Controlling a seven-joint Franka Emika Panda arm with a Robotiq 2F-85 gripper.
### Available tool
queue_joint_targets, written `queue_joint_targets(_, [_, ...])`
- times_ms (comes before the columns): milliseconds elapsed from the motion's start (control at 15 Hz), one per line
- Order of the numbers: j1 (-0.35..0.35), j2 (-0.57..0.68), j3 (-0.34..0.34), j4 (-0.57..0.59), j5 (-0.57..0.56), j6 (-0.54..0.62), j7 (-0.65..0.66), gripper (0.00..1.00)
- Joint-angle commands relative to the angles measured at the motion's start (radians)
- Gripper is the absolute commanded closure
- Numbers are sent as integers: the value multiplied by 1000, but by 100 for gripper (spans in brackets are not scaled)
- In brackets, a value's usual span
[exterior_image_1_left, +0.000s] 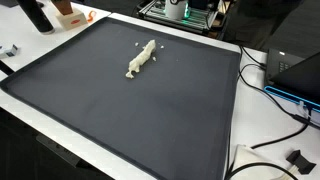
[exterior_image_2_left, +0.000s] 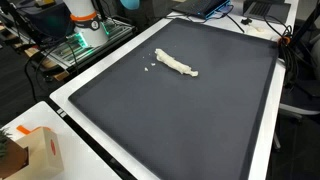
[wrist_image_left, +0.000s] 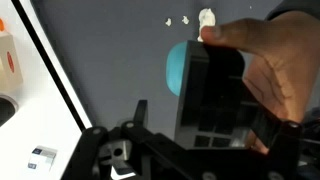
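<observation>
Roughly mid-mat and nearer one edge, a white twisted piece (exterior_image_1_left: 141, 59) lies flat on the dark grey mat (exterior_image_1_left: 120, 115). Both exterior views show it stretched out slantwise, with a few small white crumbs (exterior_image_2_left: 150, 62) scattered just beside it. In the wrist view only one pale end (wrist_image_left: 207, 17) of it shows at the top edge, with two of the crumbs in a line next to it.

A separate object (wrist_image_left: 215, 95) fills the lower right of that view as a black block, over the mat and apart from the white piece. A blurred brown shape (wrist_image_left: 275, 75) lies against its right side; it is a person's hand, holding the block. A round teal patch (wrist_image_left: 180, 62) sits at the block's upper left. The gripper's jaws stand apart along the bottom of the view.

The mat covers most of a white tabletop (exterior_image_1_left: 40, 135). An orange-and-white box (exterior_image_2_left: 40, 150) stands off the mat at one corner, and the robot's base (exterior_image_2_left: 85, 20) rises beyond the mat's edge. Black cables (exterior_image_1_left: 270, 135) trail over the tabletop near a dark device (exterior_image_1_left: 295, 75).
</observation>
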Motion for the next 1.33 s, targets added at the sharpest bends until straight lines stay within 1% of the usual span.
queue_joint_targets(0, [-13,2,10,2,5,-3,-4,0])
queue_joint_targets(200, [-13,3,9,0,4,2,-8,0])
queue_joint_targets(267, [-13,2,9,-6,9,9,-8,25])
queue_joint_targets(333, [-13,4,8,-4,5,10,-12,25])
queue_joint_targets(600, [-14,12,5,-1,5,14,-22,58])
queue_joint_targets(733, [-14,12,4,-4,7,17,-21,72])
queue_joint_targets(800, [-15,13,5,-5,6,19,-21,75])
queue_joint_targets(933, [-15,21,-2,5,17,6,-32,75])
queue_joint_targets(1000, [-16,16,11,2,4,3,-9,50])
queue_joint_targets(1267, [-17,20,9,2,4,3,-17,50])
